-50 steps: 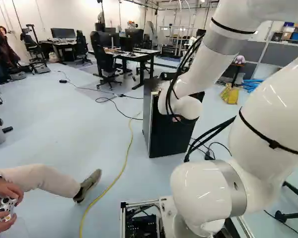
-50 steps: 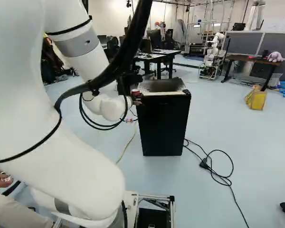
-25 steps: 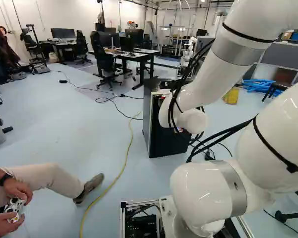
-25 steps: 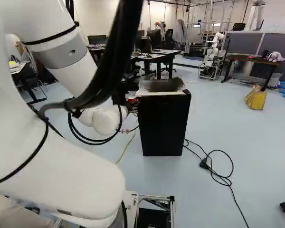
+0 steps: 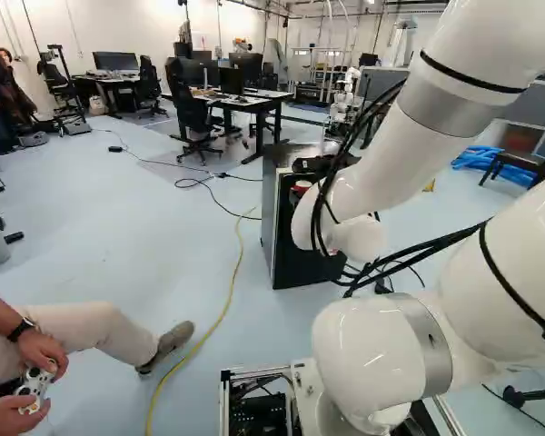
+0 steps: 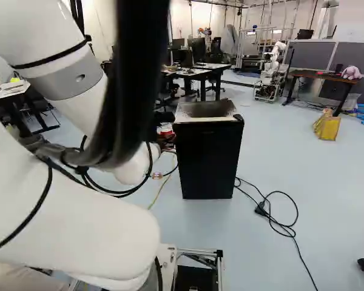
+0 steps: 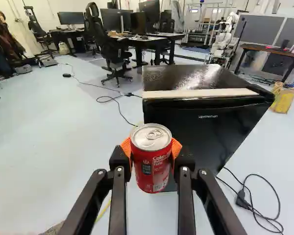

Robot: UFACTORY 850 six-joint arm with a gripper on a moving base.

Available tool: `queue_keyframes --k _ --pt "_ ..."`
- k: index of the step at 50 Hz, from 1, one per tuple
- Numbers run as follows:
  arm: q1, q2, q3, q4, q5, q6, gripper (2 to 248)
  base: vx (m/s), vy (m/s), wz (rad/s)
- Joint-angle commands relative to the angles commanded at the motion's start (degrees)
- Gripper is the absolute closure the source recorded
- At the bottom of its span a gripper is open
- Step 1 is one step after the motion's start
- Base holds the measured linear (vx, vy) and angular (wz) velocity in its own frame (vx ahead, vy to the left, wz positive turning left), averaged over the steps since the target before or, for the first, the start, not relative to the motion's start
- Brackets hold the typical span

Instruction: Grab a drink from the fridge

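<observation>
While the base stays put, the white arm [image 5: 391,173] has folded lower and drawn slightly back from the fridge [image 7: 206,127] over the last second, and the red can [image 7: 152,171] has travelled with it. The can sits upright in the gripper [image 7: 152,155], its orange pads [image 7: 176,148] closed on it from both sides, so the drink is outside the fridge and the grab itself looks done; clearing the fridge safely would be what remains. Nearest the right base view, a thick black cable [image 6: 133,73] cuts across the arm. In the left base view, the arm's wrist end covers most of the gripper and can, leaving a scrap of red. The can hides much of the pads in the wrist view. Beyond it, the fridge door appears closed, though its seal is hard to judge and nothing inside shows.
</observation>
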Motion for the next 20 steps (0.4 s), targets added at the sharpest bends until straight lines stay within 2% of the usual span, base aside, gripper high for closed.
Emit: queue_keyframes --k 20 --pt "0.09 0.41 0.52 0.04 0.04 -0.03 154 0.0 0.0 0.0"
